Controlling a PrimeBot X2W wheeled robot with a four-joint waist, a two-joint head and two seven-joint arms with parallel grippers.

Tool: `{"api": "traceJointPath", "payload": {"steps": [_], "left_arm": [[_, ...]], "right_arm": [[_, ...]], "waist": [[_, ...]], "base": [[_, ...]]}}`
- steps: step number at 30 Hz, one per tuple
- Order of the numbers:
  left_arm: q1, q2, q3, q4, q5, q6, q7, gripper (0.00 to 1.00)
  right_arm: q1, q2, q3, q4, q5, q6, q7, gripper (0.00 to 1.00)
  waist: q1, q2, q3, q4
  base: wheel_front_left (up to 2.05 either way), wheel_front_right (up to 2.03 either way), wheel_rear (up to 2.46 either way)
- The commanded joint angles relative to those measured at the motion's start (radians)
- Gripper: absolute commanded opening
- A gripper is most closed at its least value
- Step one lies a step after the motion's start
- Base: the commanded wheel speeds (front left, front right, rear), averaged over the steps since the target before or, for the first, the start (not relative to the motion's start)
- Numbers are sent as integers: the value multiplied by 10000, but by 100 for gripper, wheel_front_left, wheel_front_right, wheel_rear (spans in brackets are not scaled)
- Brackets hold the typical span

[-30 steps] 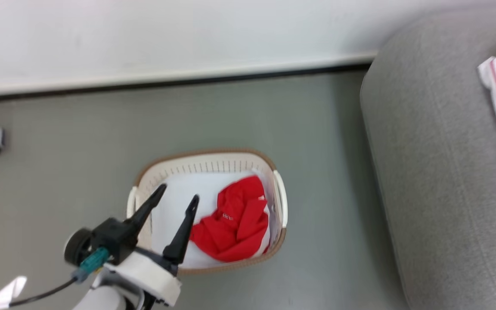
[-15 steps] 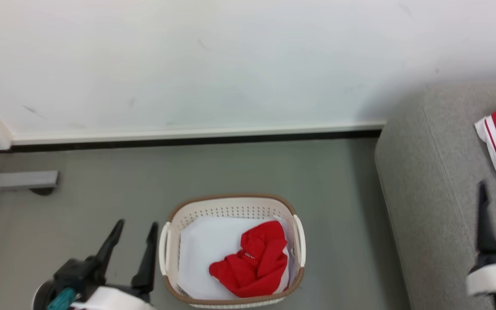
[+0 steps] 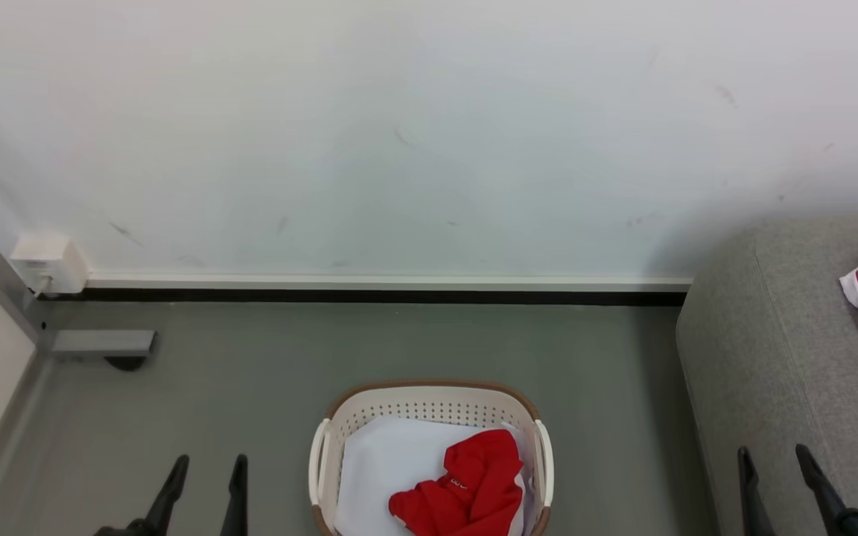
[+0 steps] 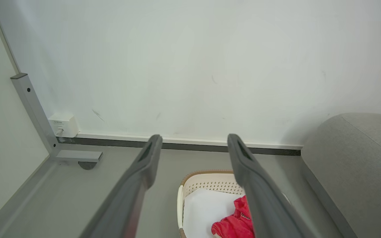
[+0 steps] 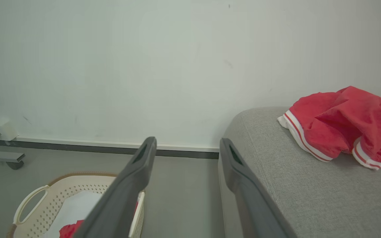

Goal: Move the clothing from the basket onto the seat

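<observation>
**Count on inspection: one seat, one basket, two red garments, two hands**

One white wall [image 3: 429, 134] closes the back of the scene. One pale skirting strip [image 3: 384, 282] with a dark line beneath it runs along its foot. One grey floor [image 3: 250, 387] extends from the wall toward the robot.

One seat [image 3: 771, 372], grey woven fabric with a rounded corner and one visible seam line, stands at the right against the wall.

One basket [image 3: 429, 411], cream with perforated walls and a brown rim, stands on the floor left of the seat and apart from it. It has two white side handles. One flat white sheet [image 3: 392, 476] lines its bottom.

Clothing counted: two pieces.
- The first red garment [image 3: 474, 487] lies crumpled in the right half of the basket, on top of the sheet, with a small white logo showing.
- The second red garment [image 5: 339, 122], with white striped trim, lies bunched on top of the seat, well apart from the basket.

Hands counted: two, each with two dark fingers.
- The left hand [image 3: 211, 461] is released, fingers spread and grasping nothing, above the floor left of the basket.
- The right hand [image 3: 771, 450] is likewise released and empty, at the seat's left edge in the head view.

One grey metal post with one flat foot [image 3: 101, 342] stands at the left. One small white box [image 3: 49, 260] sits on the wall beside it.
</observation>
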Motion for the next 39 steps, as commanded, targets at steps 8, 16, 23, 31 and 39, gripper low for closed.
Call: {"api": "traceJointPath", "payload": {"steps": [8, 16, 23, 31, 39], "left_arm": [[321, -607, 655, 227, 652, -736, -5, 100], [165, -852, 1090, 434, 1065, -1142, -5, 100], [55, -1009, 1223, 485, 1213, -1317, -5, 100], [-1274, -743, 576, 1090, 1503, -1450, -4, 100], [-4161, -225, -1039, 2813, 1626, -1488, 825, 100]], "right_arm": [[138, 17, 330, 455, 230, -25, -73, 100], [106, 16, 520, 479, 326, -25, -76, 100], [-14, 17, 626, 406, 351, -25, -77, 100], [-837, 18, 713, -197, 338, -25, -73, 100], [-2067, 17, 671, -1113, 337, -25, -59, 100]], "waist": [[2, 0, -241, 117], [2, 0, -225, 70], [2, 0, -120, -64], [2, 0, 808, -785], [2, 0, 2825, -1690]], "base": [[0, 0, 0], [0, 0, 0], [0, 0, 0], [0, 0, 0], [0, 0, 0]]}}
